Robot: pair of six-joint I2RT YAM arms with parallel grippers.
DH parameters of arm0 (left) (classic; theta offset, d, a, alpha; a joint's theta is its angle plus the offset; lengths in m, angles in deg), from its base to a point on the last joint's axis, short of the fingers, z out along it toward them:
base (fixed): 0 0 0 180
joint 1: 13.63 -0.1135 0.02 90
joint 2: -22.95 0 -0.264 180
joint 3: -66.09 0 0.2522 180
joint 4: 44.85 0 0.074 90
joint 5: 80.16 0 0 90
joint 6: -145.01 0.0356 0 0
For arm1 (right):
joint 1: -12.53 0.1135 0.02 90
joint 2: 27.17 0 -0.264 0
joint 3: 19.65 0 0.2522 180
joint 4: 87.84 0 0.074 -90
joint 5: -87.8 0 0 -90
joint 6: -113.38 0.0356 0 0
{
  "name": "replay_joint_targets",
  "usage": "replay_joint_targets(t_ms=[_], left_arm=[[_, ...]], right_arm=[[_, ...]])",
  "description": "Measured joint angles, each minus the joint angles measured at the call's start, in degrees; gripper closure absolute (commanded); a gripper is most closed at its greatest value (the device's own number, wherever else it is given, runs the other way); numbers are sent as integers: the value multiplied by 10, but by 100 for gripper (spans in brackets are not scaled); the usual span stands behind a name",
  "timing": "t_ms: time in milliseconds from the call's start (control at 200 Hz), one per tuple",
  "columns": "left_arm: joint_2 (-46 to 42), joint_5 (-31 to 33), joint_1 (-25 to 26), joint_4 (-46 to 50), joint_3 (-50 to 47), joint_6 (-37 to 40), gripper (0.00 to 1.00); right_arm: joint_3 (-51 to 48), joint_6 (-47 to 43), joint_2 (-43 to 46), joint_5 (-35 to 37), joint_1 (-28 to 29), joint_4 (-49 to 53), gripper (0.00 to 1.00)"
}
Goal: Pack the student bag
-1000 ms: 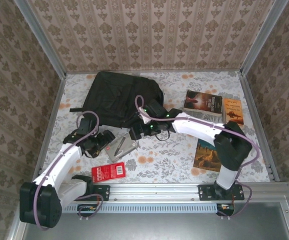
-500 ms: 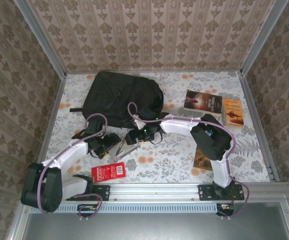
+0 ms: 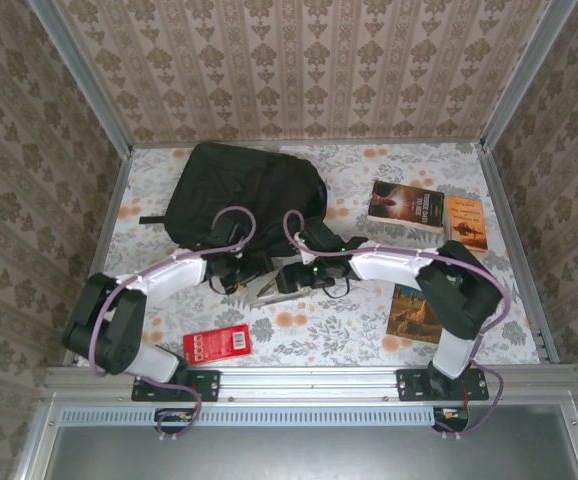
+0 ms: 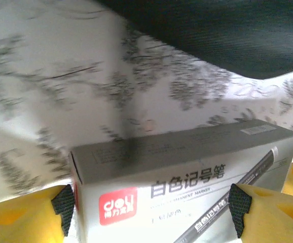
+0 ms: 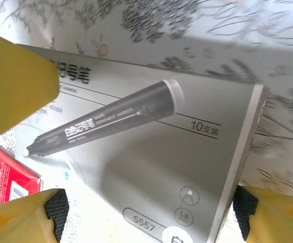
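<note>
Floral tabletop point(image 3: 349, 325); student bag point(image 3: 239, 195), black, lying flat at far left-centre; left hand point(image 4: 151, 202) and right hand point(image 5: 150, 215) meeting just in front of the bag's near edge, each grasping the grey marker box point(image 3: 269, 288), with pads against opposite sides; red pack point(image 3: 217, 345) lying apart, near the front rail.

Floral worktop point(image 3: 369, 320) carries: student bag point(image 3: 239, 195) at back, red packet point(image 3: 216, 345) front, dark book point(image 3: 406, 205), orange book point(image 3: 466, 221), desert-cover book point(image 3: 416, 312) right.
</note>
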Motion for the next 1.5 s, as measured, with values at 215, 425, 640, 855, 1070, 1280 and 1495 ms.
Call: replay_joint_targets(t_ms=[215, 425, 640, 855, 1070, 1280, 1495], left_arm=[[53, -16, 40, -2, 61, 38, 15], [57, -25, 41, 8, 69, 57, 11], [17, -11, 22, 47, 70, 70, 9], [-74, 32, -16, 107, 70, 88, 9], [-164, 56, -91, 150, 70, 113, 9], [-210, 50, -121, 160, 70, 146, 8], [-219, 29, -145, 159, 68, 169, 8]], right_arm=[[-40, 17, 91, 65, -33, 15, 9], [-52, 14, 121, 86, -59, 37, 3], [-29, -2, 104, 87, -60, 69, 2], [50, -32, 27, 78, -60, 90, 2], [152, -63, -34, 42, -66, 98, 2], [178, -68, -94, -8, -68, 90, 2], [155, -68, -98, -38, -64, 76, 1]])
